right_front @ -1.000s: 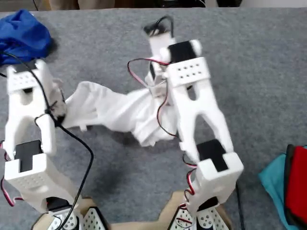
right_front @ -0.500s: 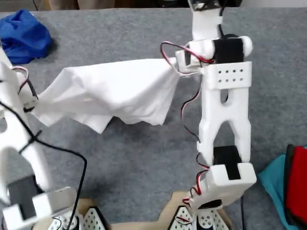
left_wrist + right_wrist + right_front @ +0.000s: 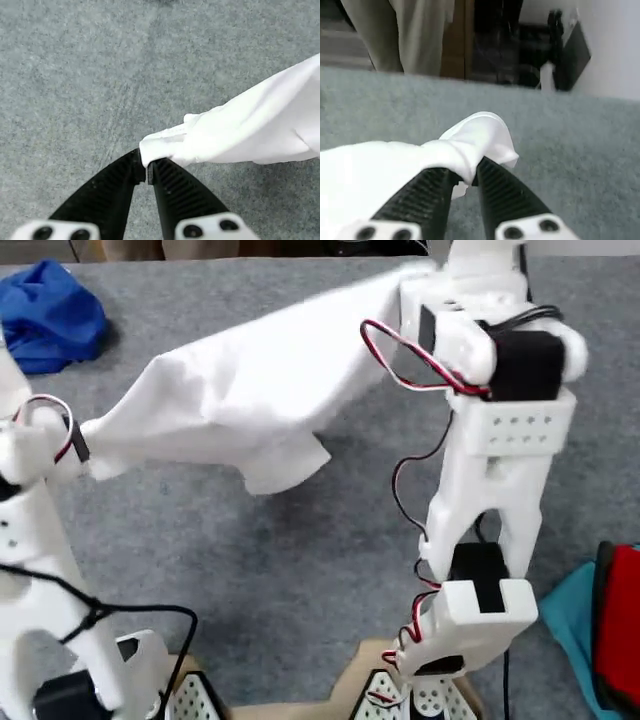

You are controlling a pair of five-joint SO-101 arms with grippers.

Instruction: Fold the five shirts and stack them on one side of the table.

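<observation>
Grey table (image 3: 300, 560), white shirt (image 3: 260, 380), corners inside jaws

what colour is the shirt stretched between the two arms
The shirt is plain white, seen best in the high view.

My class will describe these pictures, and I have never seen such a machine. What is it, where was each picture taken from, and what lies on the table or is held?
It is two robot arms, a left arm and a right arm, at a grey table. The high view looks down from a fixed camera; the other two come from a camera on each arm's wrist. The left gripper and the right gripper each pinch one end of a white shirt, stretched between them above the table. A blue shirt lies bunched on the left arm's side; red cloth and teal cloth lie on the right arm's.
</observation>
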